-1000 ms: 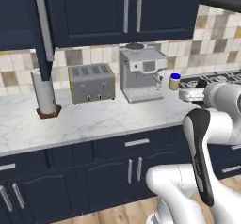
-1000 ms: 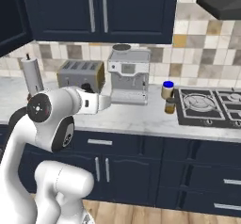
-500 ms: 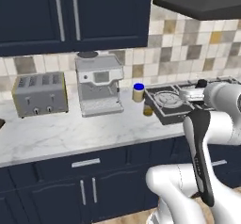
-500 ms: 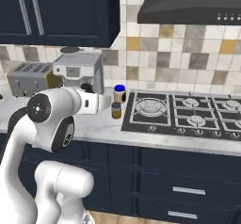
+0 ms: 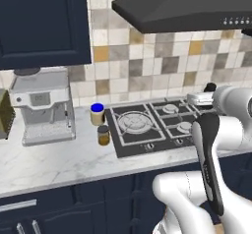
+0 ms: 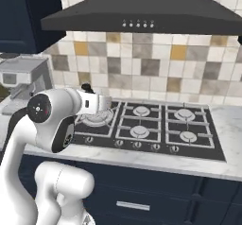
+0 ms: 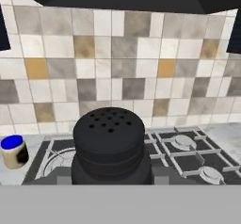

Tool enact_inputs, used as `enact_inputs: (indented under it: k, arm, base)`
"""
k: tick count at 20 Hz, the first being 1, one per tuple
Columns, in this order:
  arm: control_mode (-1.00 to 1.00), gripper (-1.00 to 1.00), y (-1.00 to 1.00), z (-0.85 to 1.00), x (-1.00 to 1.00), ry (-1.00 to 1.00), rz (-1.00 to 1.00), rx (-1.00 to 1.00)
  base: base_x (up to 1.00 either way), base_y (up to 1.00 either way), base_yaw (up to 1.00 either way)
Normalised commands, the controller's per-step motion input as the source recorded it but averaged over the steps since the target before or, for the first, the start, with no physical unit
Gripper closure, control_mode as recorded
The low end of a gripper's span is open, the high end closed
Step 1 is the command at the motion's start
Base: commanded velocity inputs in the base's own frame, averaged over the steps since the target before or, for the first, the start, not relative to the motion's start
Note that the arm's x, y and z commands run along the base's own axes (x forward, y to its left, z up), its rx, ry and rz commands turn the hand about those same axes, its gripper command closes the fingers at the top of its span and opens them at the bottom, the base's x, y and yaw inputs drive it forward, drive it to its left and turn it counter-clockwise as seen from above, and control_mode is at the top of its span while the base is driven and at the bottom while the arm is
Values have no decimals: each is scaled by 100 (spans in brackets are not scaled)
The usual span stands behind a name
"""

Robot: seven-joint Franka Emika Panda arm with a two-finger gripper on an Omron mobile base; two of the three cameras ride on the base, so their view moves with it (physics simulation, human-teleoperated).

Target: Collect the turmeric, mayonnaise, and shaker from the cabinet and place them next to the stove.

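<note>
Left base view: mayonnaise (image 5: 97, 114) and turmeric (image 5: 103, 135) already sit on the marble counter (image 5: 54, 161), just off the stove (image 5: 162, 125) at its 9 o'clock edge, turmeric at 5 o'clock from the mayo. Espresso machine (image 5: 42, 105) further out at 9. Gripper (image 5: 209, 93) is way over at 3 o'clock with a black knob poking up.

Right base view: the arm's hand hangs over the front-left burner (image 6: 97, 117), range hood (image 6: 142, 11) at 12.

Hand view: the shaker (image 7: 110, 145) sits clamped between the fingers, upright, perforated top facing us. I'd carry it on to the right, away from the two jars, lower onto bare counter at the stove's right side, then let go
</note>
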Motion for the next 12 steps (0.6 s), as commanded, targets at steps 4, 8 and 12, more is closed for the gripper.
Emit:
enact_inputs:
  k: [4, 8, 12]
  arm:
    - [100, 100, 0, 0, 0, 0, 0, 0]
    - [100, 100, 0, 0, 0, 0, 0, 0]
    - [100, 100, 0, 0, 0, 0, 0, 0]
  base:
    - [38, -100, 3]
    - [35, -100, 2]
    - [47, -100, 3]
